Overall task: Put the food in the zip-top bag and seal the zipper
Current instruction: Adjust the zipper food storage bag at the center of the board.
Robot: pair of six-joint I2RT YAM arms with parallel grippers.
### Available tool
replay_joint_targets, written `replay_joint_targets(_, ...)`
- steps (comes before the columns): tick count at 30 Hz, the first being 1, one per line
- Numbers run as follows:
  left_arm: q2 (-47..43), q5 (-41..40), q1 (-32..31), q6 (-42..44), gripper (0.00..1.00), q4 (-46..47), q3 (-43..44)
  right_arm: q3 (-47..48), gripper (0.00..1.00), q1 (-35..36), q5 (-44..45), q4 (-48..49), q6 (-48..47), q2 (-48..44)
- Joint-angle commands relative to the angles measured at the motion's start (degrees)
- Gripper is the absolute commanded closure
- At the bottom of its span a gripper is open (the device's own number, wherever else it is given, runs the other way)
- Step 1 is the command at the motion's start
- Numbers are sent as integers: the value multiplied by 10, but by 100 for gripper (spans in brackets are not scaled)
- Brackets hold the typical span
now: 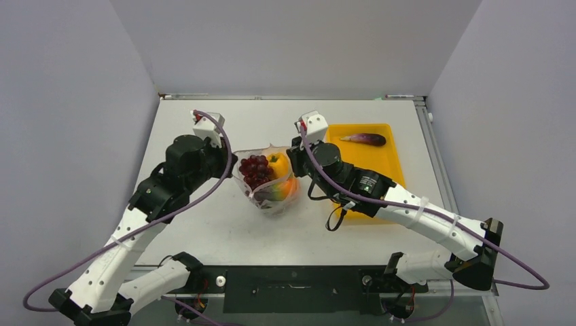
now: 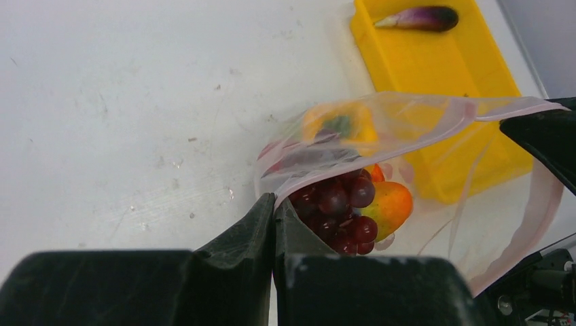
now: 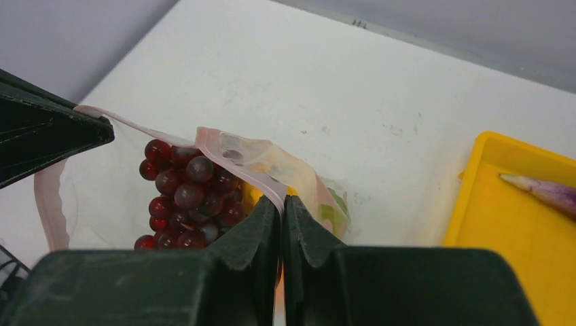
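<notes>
The clear zip-top bag (image 1: 272, 197) stands open at the table's middle, held between both grippers. It holds the dark red grape bunch (image 1: 255, 168), the yellow-orange bell pepper (image 1: 277, 163) and orange and green pieces (image 1: 284, 189). My left gripper (image 1: 233, 165) is shut on the bag's left mouth edge (image 2: 299, 187). My right gripper (image 1: 293, 157) is shut on the right mouth edge, on the pinkish zipper strip (image 3: 261, 185). The grapes (image 2: 339, 210) show inside the bag in both wrist views (image 3: 187, 197). The purple eggplant (image 1: 365, 139) lies in the yellow tray (image 1: 387, 159).
The yellow tray stands right of the bag, under my right arm, with the eggplant (image 2: 421, 17) at its far end. It also shows in the right wrist view (image 3: 516, 224). Grey walls enclose the white table (image 1: 224, 231) on three sides.
</notes>
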Motion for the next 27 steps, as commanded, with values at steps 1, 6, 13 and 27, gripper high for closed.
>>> replay_joint_targets(1,41,-2,5,-51,100,34,-79,-53,95,-10,45,34,20,3)
replay_joint_targets(6,78,12,5,-79,100,45,-110,-71,95,-20,38,33,28,7)
replay_joint_targets(13,70,4,4,-49,100,5,-9,-12,95,-18,40,20,3,-14)
replay_joint_targets(27,54,-10,4,-6,100,-52,90,22,95,-16,53,29,-23,-40)
